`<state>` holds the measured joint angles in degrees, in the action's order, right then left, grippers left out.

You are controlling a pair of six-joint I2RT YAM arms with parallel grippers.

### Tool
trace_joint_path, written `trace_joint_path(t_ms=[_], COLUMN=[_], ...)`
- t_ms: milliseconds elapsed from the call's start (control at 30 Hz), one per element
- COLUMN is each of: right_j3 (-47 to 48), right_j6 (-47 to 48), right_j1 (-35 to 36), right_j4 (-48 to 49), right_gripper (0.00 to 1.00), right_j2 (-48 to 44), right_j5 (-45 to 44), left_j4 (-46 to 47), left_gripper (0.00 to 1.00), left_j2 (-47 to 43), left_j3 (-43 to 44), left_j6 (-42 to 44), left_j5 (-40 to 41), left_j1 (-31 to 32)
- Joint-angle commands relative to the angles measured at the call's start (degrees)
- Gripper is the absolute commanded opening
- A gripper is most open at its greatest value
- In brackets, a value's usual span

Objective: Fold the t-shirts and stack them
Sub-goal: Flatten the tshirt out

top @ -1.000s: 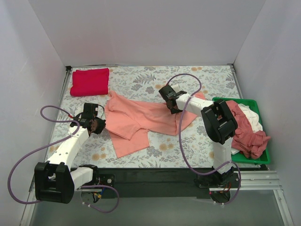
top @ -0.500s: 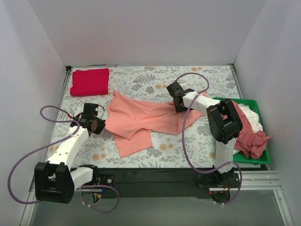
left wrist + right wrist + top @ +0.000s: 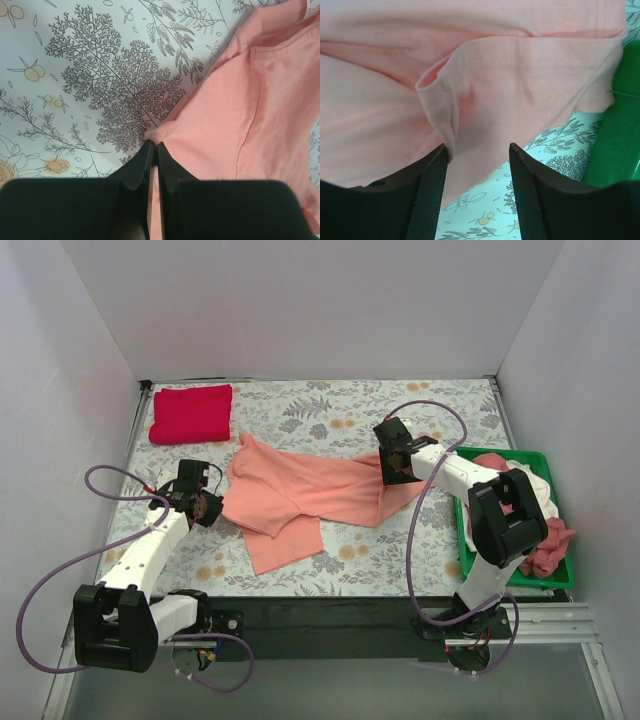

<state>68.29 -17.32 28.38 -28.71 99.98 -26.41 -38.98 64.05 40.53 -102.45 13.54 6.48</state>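
A pink shirt [image 3: 300, 495] lay crumpled and partly spread across the middle of the table [image 3: 300, 410], its length running from 9 o'clock to 3 o'clock in the top view, with one flap trailing toward 6 o'clock. The left end effector [image 3: 205, 508] sat low at the shirt's 9 o'clock edge. In the left wrist view its fingers [image 3: 142, 162] were pressed almost together, a sliver of pink cloth showing in the slit between them and the hem meeting their tips. The right end effector [image 3: 393, 466] was at the shirt's 3 o'clock end with its fingers [image 3: 427, 187] part open. A raised fold of the cloth stood between them, close against the left one. A folded red shirt [image 3: 190, 412] rested at the table's 10 o'clock corner, well apart from both. At 4 o'clock a green bin [image 3: 540, 582] held heaped clothes [image 3: 552, 540].
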Motion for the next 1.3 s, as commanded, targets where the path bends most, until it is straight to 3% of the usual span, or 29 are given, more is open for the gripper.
trace_joint_path(t_ms=[0,233,533,900,1267], right_j3=[-2.5,1.2,6.7,15.7,15.0], right_j6=[0.8,1.7,-1.3,4.9,6.6], right_j1=[-1.5,-1.5,-2.3,-2.3,-2.3], right_j4=[3.4,7.2,7.4,6.5,5.0], right_gripper=[0.57,0.51,0.47,0.45,0.44], right_j2=[-1.5,2.8,6.4,13.8,14.9], right_j5=[3.8,12.0,8.4,5.8,7.8], left_j4=[-0.6,-0.3,-0.1,0.0,0.4], left_gripper=[0.0,0.0,0.0,0.0,0.0], left_j2=[-0.9,-1.3,-1.8,-1.7,-1.3], left_j3=[1.0,0.9,0.7,0.8,0.9], left_j6=[-0.5,-0.1,0.1,0.2,0.5], left_j5=[1.9,1.4,1.1,0.9,0.6], left_j1=[-0.2,-0.2,-0.2,-0.2,-0.2])
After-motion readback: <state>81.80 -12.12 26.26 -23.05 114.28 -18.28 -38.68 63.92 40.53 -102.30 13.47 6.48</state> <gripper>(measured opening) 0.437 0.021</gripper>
